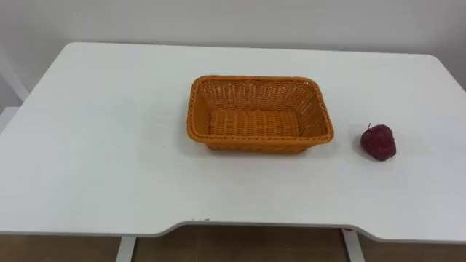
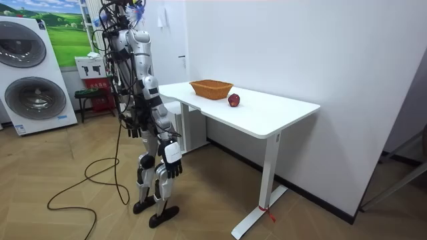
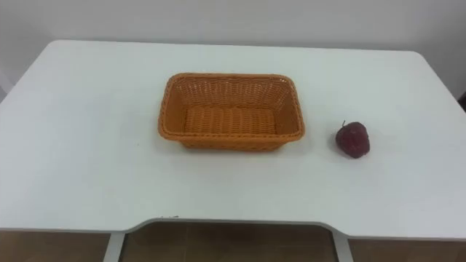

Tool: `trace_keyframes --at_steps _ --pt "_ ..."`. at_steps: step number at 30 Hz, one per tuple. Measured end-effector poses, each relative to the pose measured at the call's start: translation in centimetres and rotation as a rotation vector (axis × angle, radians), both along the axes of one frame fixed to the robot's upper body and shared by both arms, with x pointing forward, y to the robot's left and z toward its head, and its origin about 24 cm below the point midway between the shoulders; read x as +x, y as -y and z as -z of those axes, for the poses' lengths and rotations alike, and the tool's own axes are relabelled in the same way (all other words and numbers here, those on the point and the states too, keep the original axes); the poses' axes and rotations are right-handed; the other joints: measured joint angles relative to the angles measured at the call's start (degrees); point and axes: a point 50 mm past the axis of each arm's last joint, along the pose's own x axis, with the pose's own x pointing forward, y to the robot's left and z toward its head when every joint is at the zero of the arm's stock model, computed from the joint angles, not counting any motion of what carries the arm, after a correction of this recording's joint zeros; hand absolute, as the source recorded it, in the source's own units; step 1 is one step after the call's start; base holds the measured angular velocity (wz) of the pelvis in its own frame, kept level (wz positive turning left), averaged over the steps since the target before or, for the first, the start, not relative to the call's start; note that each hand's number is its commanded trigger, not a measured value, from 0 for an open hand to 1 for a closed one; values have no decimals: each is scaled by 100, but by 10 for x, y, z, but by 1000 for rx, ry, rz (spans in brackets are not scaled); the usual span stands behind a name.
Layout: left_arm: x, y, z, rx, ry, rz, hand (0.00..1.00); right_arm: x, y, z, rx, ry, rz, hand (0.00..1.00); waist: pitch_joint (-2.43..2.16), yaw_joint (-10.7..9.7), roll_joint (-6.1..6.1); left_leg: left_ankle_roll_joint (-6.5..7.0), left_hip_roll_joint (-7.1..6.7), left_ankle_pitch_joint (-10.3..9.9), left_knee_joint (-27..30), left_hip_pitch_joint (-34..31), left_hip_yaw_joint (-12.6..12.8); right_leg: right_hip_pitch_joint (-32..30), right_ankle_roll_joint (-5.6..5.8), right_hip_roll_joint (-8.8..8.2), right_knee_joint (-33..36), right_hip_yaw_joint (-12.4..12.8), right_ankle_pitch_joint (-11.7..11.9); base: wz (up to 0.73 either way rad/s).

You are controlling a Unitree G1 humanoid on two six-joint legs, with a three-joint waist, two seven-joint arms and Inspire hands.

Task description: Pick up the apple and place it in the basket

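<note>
A dark red apple (image 1: 378,141) lies on the white table (image 1: 102,145), to the right of an orange wicker basket (image 1: 200,120) and a short gap away from it. The basket stands at the table's middle with nothing in it. In the room view the apple (image 2: 233,100) and the basket (image 2: 211,89) sit around the table's middle, and I stand upright a step back from its front edge. My right hand (image 2: 172,160) hangs at my thigh, its fingers relaxed and holding nothing. Part of my left hand (image 2: 135,125) shows behind my body.
The table's front edge has a curved cut-out (image 1: 240,227) right before me, with wooden floor below. A wall runs behind the table. Washing machines (image 2: 37,73) and a small stool (image 2: 88,97) stand behind me at the room view's left.
</note>
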Motion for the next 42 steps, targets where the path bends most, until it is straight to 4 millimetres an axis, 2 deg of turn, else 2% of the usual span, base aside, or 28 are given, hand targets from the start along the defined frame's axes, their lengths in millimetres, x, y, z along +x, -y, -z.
trace_keyframes --at_steps 8,11,13,14,19,22,25,29,33,37,39,42 --pt "0 0 0 1 0 -2 0 1 0 0 -17 16 29 0 -1 6 15 0 5 0 -2 46 23 -9 0 7 -2 -4 0 0" --pt "0 0 0 6 5 -3 0 1 2 -1 -48 67 194 0 -5 -8 30 0 13 0 -37 68 34 8 0 16 10 9 0 0" --pt "0 0 0 8 9 -3 0 1 7 -2 -84 133 464 0 -9 -31 50 -1 21 0 -47 85 57 28 0 21 -1 12 0 0" --pt "0 0 0 8 9 -3 0 1 8 -2 -94 152 543 0 -9 -39 57 -1 23 0 -47 95 58 54 -1 22 -6 11 0 4" --pt "-12 -5 -2 38 35 -90 0 8 24 -9 -174 360 1246 0 -10 -347 92 -4 30 -1 -100 147 61 104 -1 31 -39 7 0 0" --pt "-14 -11 -4 73 62 -140 0 15 40 -15 -254 457 1541 0 -16 -493 82 -3 28 -1 -101 145 78 105 -1 30 -41 9 0 -2" --pt "-12 -17 -6 82 93 -149 0 30 58 -27 -314 565 1680 0 -24 -516 66 -3 26 -1 -92 149 120 98 0 30 -45 35 1 -8" --pt "-12 -23 -8 110 115 -153 0 54 78 -47 -391 716 1716 0 -38 -515 36 -3 26 -1 -76 174 156 118 0 35 -64 74 2 -4" --pt "-9 -31 -12 144 167 -148 0 84 103 -86 -493 935 1731 0 -41 -500 -3 -3 26 -1 -45 118 155 69 3 36 -38 81 3 0" --pt "-6 -33 -14 153 194 -134 0 112 114 -133 -672 1170 1552 0 -46 -445 -35 -3 23 -1 9 -76 140 -107 3 27 27 49 2 1" --pt "-5 -34 -14 153 202 -130 0 121 116 -150 -763 1244 1485 0 -49 -444 -75 -3 18 -1 49 -175 95 -179 1 25 44 30 4 10" --pt "-4 -33 -14 157 206 -104 0 132 118 -177 -907 1373 1370 0 -47 -332 -87 -6 11 1 92 -218 37 -188 0 24 29 -5 5 9"
